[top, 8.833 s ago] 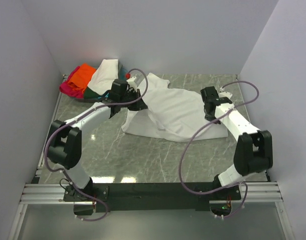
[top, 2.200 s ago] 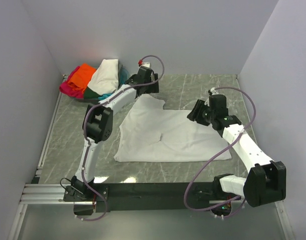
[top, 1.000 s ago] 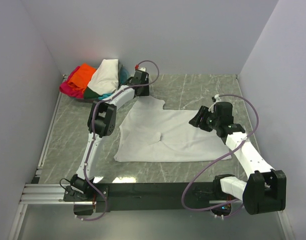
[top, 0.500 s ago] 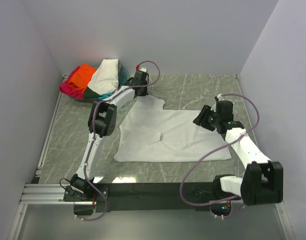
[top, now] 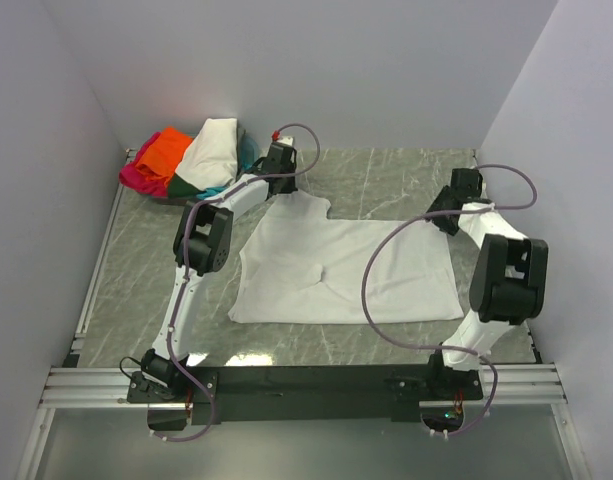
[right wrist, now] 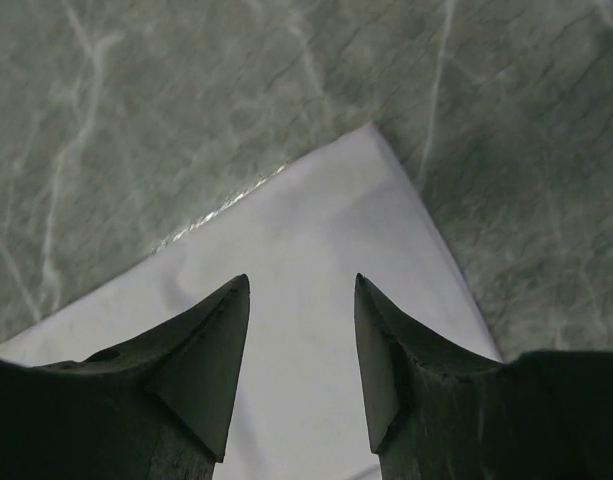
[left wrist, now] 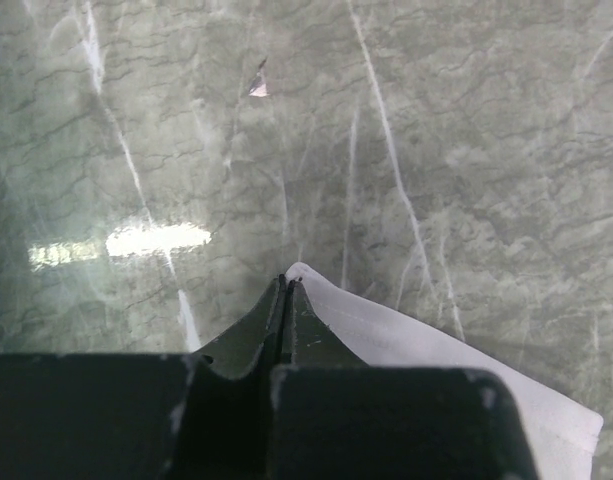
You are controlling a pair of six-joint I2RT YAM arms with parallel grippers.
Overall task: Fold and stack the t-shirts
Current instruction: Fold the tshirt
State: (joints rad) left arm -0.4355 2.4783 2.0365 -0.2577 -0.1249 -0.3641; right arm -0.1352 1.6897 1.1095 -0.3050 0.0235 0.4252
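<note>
- The green marbled table point(top: 386, 170) carries the whole scene, with two arms bolted at its near edge; one reaches to the far left, the other to the far right.
- One white t-shirt point(top: 346, 270) lies spread flat in the middle of the table; its long axis runs across, from the left arm's side to the right arm's side, and its far edge stretches between the two grippers.
- One pile of t-shirts point(top: 191, 160) sits bunched in the far left corner, well apart from the right arm and near the left one; five colours show in it, cream-white on top, orange, magenta-pink, teal and dark green; how many shirts those make cannot be counted exactly.
- The left gripper point(left wrist: 286, 298) has its fingers pressed together on the far left corner of the white shirt; a tip of cloth pokes out at the fingertips and the rest trails away to one side.
- The right gripper point(right wrist: 300, 290) hangs spread over the far right corner; the cloth's point lies just ahead of and between the two fingers, which pinch nothing; this arm is plainly the nearer to that corner, and closing there looks like the step needed before the far edge can be folded.
</note>
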